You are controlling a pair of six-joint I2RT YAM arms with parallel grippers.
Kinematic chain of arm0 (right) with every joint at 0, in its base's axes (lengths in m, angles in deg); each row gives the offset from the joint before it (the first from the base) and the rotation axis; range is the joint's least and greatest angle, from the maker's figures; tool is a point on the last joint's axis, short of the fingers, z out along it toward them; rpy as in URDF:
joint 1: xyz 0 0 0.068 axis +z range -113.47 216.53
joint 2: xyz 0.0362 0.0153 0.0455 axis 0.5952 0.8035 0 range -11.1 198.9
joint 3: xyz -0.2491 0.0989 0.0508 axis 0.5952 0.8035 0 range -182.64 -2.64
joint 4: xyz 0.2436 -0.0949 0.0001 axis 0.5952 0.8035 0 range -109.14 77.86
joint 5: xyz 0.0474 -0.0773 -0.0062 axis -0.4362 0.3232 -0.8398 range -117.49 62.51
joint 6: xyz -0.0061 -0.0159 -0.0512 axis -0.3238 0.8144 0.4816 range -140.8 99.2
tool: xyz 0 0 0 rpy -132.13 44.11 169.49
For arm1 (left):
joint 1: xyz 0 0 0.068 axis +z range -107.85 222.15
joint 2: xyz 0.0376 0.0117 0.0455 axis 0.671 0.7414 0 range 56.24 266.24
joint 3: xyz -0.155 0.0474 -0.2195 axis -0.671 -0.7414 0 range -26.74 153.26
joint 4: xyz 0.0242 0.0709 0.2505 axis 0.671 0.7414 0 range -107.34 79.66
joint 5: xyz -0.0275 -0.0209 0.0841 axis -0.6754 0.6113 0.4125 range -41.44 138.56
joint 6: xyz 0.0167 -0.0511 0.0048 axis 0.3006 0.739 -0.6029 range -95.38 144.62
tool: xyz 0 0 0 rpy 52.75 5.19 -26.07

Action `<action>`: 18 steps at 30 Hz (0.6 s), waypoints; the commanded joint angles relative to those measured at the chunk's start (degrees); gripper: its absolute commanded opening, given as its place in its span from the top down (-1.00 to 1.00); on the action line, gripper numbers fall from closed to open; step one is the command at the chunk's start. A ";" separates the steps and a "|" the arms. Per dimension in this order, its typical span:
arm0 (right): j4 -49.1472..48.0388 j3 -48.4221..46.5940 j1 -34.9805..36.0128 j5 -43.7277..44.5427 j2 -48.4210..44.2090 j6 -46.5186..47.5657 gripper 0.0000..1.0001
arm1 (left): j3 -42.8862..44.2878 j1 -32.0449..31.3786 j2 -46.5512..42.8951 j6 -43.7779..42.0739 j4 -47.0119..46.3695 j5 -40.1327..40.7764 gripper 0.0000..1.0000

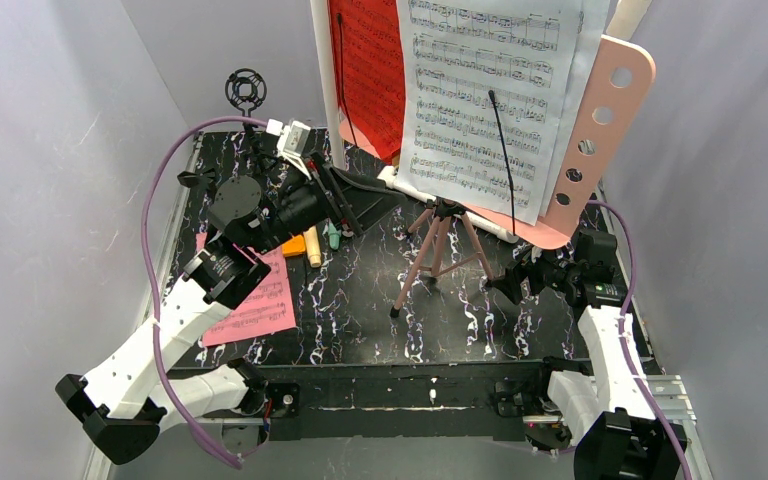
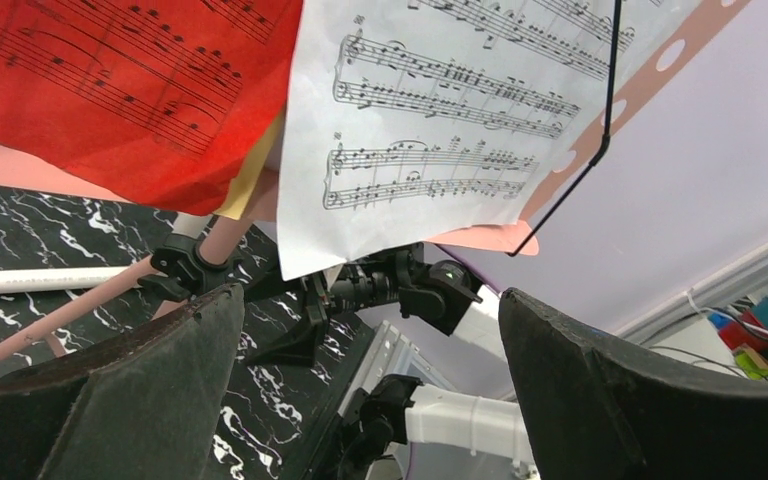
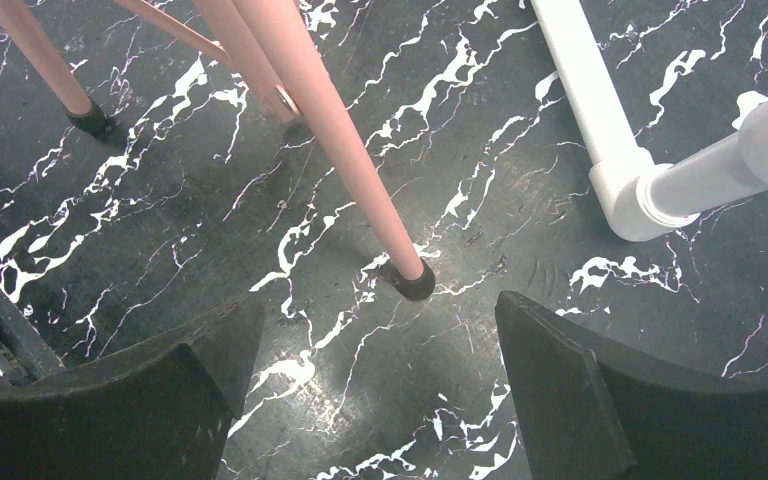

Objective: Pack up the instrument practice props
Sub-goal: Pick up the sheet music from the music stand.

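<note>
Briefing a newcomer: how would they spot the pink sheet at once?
Look at the black marbled table, left side. The pink sheet lies flat there, partly under the left arm. The red sheet and white sheet hang up on the stand instead.

The white-shelled left arm and right arm have black joints, matte black fingers, and purple cables looping at nine and three o'clock.

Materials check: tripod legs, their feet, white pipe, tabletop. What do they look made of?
Tripod legs: smooth pink tubes, soft sheen; likely painted metal, possibly plastic.
Feet: matte black caps, probably rubber.
White pipe: glossy, moulded socket joint; looks like PVC.
Tabletop: black with white marble veining, fine scratches; probably printed laminate, not stone.
</note>
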 commanded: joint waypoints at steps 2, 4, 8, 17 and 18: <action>-0.57 -2.16 -0.21 -1.42 -0.70 0.77 -0.90 | 2.68 -0.35 0.06 -1.51 -2.51 4.68 -0.96; -0.57 -2.13 -0.29 -1.45 -0.60 0.82 -0.90 | 3.84 -0.36 0.60 -1.76 -2.60 5.31 -0.96; -0.57 -2.15 -0.24 -1.45 -0.62 0.77 -0.90 | 5.94 -0.38 2.28 -2.01 -2.84 6.82 -0.93; -0.46 -2.17 -0.21 -1.57 -0.66 0.87 -0.90 | 10.13 -0.35 7.59 -2.52 -3.74 6.46 -0.73; -0.41 -2.17 -0.25 -1.62 -0.72 0.90 -0.90 | 10.37 -0.42 8.01 -2.36 -3.82 6.21 -0.69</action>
